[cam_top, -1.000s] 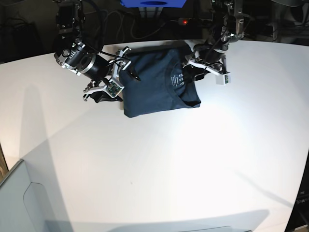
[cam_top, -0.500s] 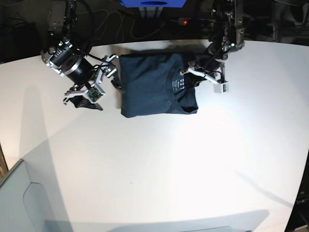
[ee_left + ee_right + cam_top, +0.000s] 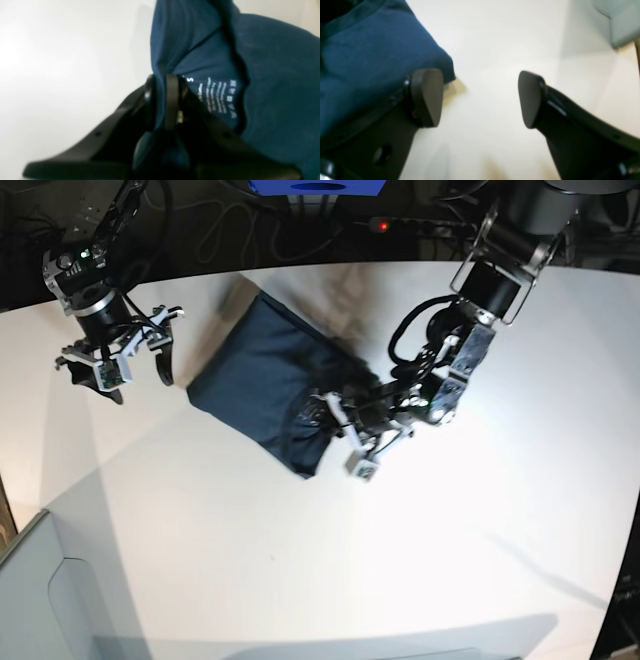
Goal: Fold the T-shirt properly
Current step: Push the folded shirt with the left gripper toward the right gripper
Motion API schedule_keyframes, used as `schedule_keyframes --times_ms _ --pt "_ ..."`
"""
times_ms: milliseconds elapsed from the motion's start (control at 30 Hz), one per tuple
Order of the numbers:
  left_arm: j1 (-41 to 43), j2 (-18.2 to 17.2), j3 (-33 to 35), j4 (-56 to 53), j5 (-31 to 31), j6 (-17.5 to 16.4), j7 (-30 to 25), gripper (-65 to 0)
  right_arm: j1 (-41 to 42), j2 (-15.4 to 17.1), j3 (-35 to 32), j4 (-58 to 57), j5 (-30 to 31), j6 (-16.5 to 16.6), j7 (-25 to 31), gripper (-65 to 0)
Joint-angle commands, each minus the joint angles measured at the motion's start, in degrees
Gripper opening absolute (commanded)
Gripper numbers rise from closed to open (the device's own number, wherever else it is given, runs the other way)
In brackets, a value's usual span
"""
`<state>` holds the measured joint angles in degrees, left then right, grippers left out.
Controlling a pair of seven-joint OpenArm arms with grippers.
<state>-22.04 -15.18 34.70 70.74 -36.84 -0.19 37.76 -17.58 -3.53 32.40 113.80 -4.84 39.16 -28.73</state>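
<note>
- The T-shirt [image 3: 262,385] lies folded into a dark blue bundle on the white table [image 3: 300,560], near the far edge. Its long axis runs on a slant, from far-left down toward the near-right.
- The left gripper [image 3: 340,418] is clenched on a fold of the shirt at the bundle's near-right end, beside the neck.
- The left wrist view shows the cloth pinched between the two black fingers [image 3: 172,100]. The white printed label [image 3: 220,97] sits just beside them, inside the neck. The base view shows this only as a pale speck.
- The right gripper [image 3: 140,365] hangs released, jaws wide apart, just beyond the shirt's far-left side.
- The right wrist view shows one finger [image 3: 426,96] close against the shirt's edge [image 3: 370,60]; whether it touches, I cannot tell. The other finger is over bare table.
- A grey box corner [image 3: 40,590] sits at the near-left, well apart from the shirt.
- Cables [image 3: 230,225] and a blue object [image 3: 315,188] lie behind the table.
</note>
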Motion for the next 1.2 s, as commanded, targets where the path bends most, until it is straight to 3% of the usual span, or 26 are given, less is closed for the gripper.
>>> schedule_keyframes --times_ms 0,267,433,533,633,833,1167 --pt "-3.0 -0.1 2.6 -0.4 -0.4 0.1 -2.3 -65.0 0.2 -0.3 1.2 1.1 0.8 0.8 1.3 -20.0" --pt "-19.0 1.4 31.2 -7.9 -0.3 0.1 -16.4 -65.0 0.1 -3.0 9.1 1.1 0.8 0.8 1.3 -20.0" --pt "-24.4 6.3 41.1 -12.6 -0.3 0.0 -18.0 -65.0 -1.0 -3.0 9.7 1.1 0.9 0.8 1.3 -20.0" --pt "-24.9 8.5 41.5 -13.4 0.4 0.0 -18.0 -65.0 -2.0 -3.0 9.7 1.1 0.9 0.8 1.3 -20.0" --pt "-24.9 10.6 41.4 -13.2 5.5 -0.1 -18.0 -65.0 -2.2 -3.0 9.7 1.1 0.9 0.8 1.3 -20.0" --pt "-23.9 13.8 41.1 -13.6 16.3 -8.3 -18.1 -65.0 -2.9 -4.1 9.8 1.1 0.8 0.8 1.3 -20.0" --pt "-20.9 14.2 30.0 -13.6 23.8 -8.6 -17.6 -65.0 -3.3 -4.2 9.6 1.1 0.8 0.8 1.3 -20.0"
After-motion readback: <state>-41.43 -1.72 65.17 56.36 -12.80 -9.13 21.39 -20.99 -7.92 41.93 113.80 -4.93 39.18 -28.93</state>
